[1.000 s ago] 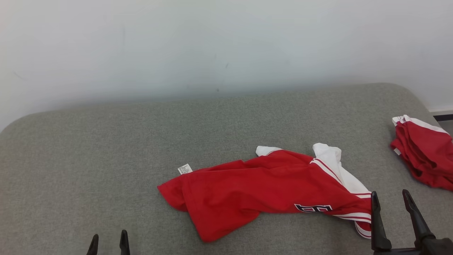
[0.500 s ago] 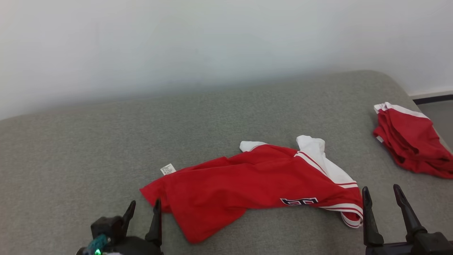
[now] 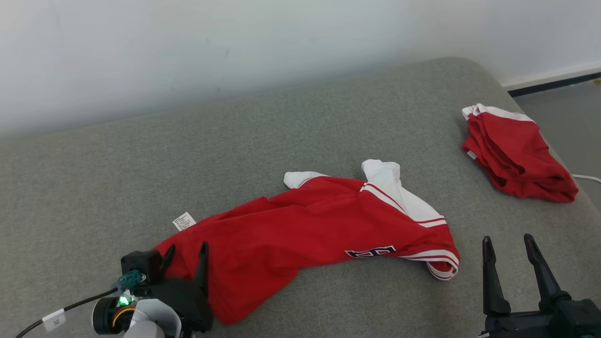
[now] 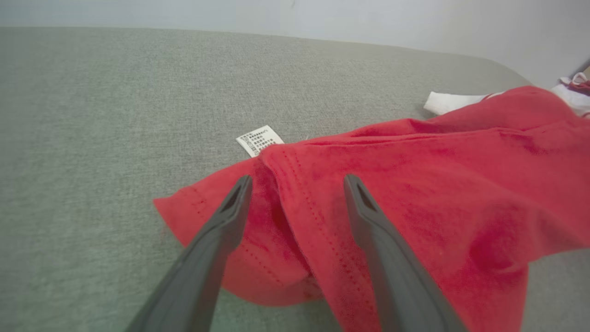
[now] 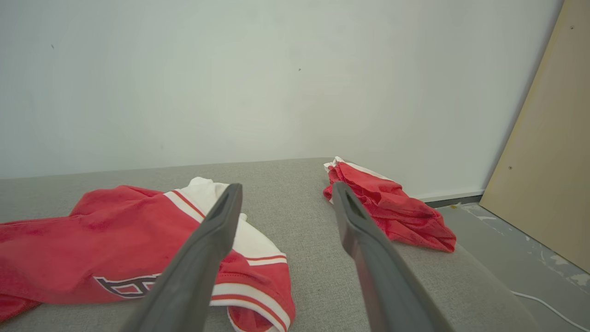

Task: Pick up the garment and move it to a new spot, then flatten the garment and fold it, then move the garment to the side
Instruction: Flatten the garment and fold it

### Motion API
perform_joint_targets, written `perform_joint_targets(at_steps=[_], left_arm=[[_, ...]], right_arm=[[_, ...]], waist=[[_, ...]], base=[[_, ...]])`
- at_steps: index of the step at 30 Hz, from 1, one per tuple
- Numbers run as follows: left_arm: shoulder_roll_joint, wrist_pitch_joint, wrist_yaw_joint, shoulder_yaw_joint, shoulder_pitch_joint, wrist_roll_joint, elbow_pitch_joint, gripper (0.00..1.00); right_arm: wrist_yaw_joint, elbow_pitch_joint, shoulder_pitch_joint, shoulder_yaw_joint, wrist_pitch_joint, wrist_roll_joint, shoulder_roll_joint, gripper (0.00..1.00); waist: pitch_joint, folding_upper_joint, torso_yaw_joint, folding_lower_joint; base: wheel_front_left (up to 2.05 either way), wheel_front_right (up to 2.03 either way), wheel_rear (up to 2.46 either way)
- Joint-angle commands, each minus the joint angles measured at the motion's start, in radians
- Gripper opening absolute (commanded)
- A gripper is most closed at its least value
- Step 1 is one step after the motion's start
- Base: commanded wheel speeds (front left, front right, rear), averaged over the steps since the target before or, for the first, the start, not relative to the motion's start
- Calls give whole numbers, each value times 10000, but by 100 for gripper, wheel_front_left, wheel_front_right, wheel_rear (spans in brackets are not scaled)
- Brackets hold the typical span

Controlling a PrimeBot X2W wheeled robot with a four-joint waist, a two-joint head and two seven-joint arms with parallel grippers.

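At the far left of the head view a black cable [image 3: 70,307] with a white tag runs to the wrist of the left gripper [image 3: 186,248]. Its two long, dark, tapering fingers stand spread wide and hold nothing. They hover over the left-hand corner of the garment [image 3: 300,234]. In the left wrist view the stitched hem folds into a soft ridge between the tips, and whether the tips touch the fabric cannot be told. Just beside that corner a small white care label [image 3: 184,221] with tiny print lies flat on the cushion [image 3: 281,122], a broad pad of coarse grey woven cloth with rounded edges.

The garment is a red jersey of matte knit, lying crumpled across the middle of the cushion in long creases. Toward its right end come white sleeves, red-and-white striped trim and dark outlined lettering, which is partly folded under and unreadable.

Farther right the right gripper [image 3: 507,238] rises from the bottom edge, its fingers wide apart and empty, near the striped end yet clear of it. Well apart, at the cushion's right edge, sits a second red heap [image 3: 516,155] with a white band, its form lost in folds. Beyond it a thin white cord [image 3: 587,177] is cut off by the frame. The right wrist view catches a pale tan board [image 5: 544,161] standing tilted by the plain white wall [image 3: 235,47].
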Motion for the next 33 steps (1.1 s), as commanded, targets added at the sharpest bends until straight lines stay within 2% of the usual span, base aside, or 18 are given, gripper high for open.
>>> perform_joint_targets(at_steps=[1, 8, 9, 10, 11, 12, 13, 22, 33], left_arm=[[74, -28, 33, -21, -167, -81, 129, 100], [80, -77, 9, -171, -362, -87, 377, 100], [73, -70, -3, -218, -372, -104, 408, 96], [65, -85, -6, -265, -379, -114, 434, 60], [60, -123, -20, -329, -395, -116, 439, 49], [60, -163, -33, -381, -408, -136, 440, 9], [64, -249, -44, -441, -420, -142, 420, 0], [355, -1023, -76, -578, 14, -202, -167, 0], [1218, -1420, 438, -127, -191, 128, -2016, 0]], right_arm=[[-24, -28, -76, 0, -42, 51, 9, 100], [-24, -26, -91, -38, -42, 134, 11, 100], [-24, -11, -102, -27, -42, 146, 10, 100], [-24, -5, -114, 0, -42, 160, 10, 100], [-24, 1, -127, 9, -42, 160, 10, 100], [-24, 6, -137, 17, -42, 160, 10, 100], [-24, -2, -143, 22, -42, 161, 10, 100], [-24, -53, -31, -85, -43, 173, 10, 100], [-24, -17, -37, -42, -43, 161, 10, 100]], waist=[[211, -1, -206, -2], [240, -1, -188, -2], [229, -1, -172, -2], [218, -1, -156, -2], [207, -1, -138, -2], [197, -1, -120, -2], [188, -1, -96, -2], [160, -1, 189, -2], [10, -1, 553, -2]], base=[[0, 0, 0], [0, 0, 0], [0, 0, 0], [0, 0, 0], [0, 0, 0], [0, 0, 0], [0, 0, 0], [0, 0, 0], [0, 0, 0]])
